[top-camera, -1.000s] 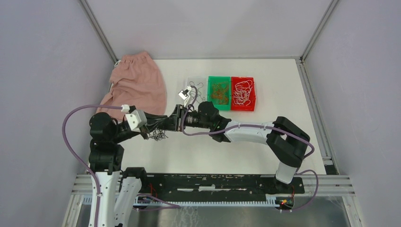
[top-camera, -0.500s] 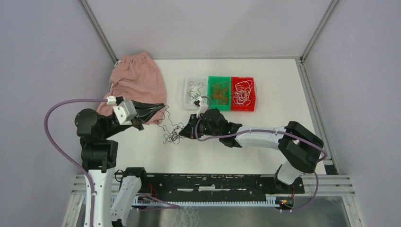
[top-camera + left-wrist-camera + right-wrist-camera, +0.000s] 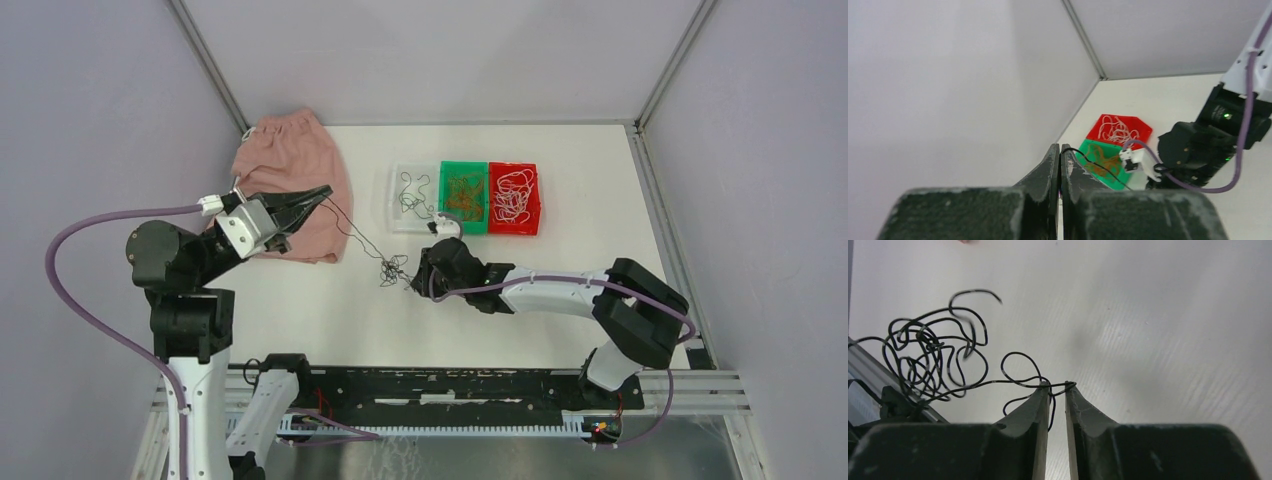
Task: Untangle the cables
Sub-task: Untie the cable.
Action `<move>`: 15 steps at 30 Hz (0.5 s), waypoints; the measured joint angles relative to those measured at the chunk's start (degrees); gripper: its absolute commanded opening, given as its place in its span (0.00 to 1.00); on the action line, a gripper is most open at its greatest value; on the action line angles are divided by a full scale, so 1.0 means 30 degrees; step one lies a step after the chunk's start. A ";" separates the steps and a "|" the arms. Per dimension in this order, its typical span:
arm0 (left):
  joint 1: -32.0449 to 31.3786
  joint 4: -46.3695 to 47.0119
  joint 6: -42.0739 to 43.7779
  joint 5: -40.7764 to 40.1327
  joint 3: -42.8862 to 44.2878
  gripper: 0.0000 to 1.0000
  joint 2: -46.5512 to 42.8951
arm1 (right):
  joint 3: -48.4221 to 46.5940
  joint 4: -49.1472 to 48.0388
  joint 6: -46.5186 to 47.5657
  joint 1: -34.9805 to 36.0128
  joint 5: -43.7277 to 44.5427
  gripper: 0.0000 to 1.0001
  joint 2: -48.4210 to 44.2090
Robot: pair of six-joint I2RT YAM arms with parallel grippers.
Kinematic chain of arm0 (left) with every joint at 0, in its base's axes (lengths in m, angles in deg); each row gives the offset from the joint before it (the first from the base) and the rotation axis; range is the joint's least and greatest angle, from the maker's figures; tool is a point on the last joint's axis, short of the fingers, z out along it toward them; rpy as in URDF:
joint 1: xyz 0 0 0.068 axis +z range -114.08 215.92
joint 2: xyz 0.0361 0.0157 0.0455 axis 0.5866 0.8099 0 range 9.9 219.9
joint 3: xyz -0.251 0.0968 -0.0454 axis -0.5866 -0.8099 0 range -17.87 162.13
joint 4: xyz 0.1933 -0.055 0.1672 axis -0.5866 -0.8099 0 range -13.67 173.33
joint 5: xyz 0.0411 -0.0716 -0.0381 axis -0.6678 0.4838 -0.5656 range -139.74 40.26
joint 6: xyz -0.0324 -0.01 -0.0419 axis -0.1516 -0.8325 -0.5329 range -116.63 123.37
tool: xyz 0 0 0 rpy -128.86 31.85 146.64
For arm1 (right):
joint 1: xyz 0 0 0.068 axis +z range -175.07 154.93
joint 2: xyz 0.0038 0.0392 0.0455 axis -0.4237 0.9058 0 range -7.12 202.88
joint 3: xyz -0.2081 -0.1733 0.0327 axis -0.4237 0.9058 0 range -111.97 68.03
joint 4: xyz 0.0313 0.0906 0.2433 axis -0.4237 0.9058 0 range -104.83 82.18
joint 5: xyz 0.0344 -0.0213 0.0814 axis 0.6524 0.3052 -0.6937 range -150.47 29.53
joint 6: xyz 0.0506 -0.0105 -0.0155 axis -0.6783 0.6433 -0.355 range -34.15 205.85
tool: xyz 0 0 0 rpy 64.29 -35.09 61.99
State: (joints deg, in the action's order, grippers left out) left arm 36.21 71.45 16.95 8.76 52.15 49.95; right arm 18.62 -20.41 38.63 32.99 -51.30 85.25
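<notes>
Top external: cables (image 3: 392, 270) strung from clamped left jaws toward right jaws.

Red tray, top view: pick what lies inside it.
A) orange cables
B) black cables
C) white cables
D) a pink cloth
C: the red tray at the right end of the row holds a heap of white cables.

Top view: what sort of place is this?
Probably a lab robot cell: plain grey walls, a white table, two arms bolted at its edge, sorting bins.
</notes>
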 measured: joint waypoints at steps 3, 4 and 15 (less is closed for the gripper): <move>-0.0007 0.0029 0.0984 -0.0976 0.0474 0.04 0.0153 | 0.0015 0.0554 -0.0015 0.0007 0.0612 0.45 -0.0197; 0.0000 0.0095 0.1166 -0.1202 0.0510 0.04 0.0146 | 0.0066 0.0809 0.0117 0.0022 0.0831 0.48 -0.0430; 0.0000 0.0015 0.3745 -0.1290 -0.0372 0.06 -0.1137 | 0.0066 0.1909 0.2980 -0.0015 -0.1581 0.76 -0.5712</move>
State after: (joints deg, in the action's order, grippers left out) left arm 36.21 71.49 28.19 4.89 51.03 46.54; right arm 18.82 -14.68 47.57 32.95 -56.05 68.12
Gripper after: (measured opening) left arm 0.059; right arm 0.745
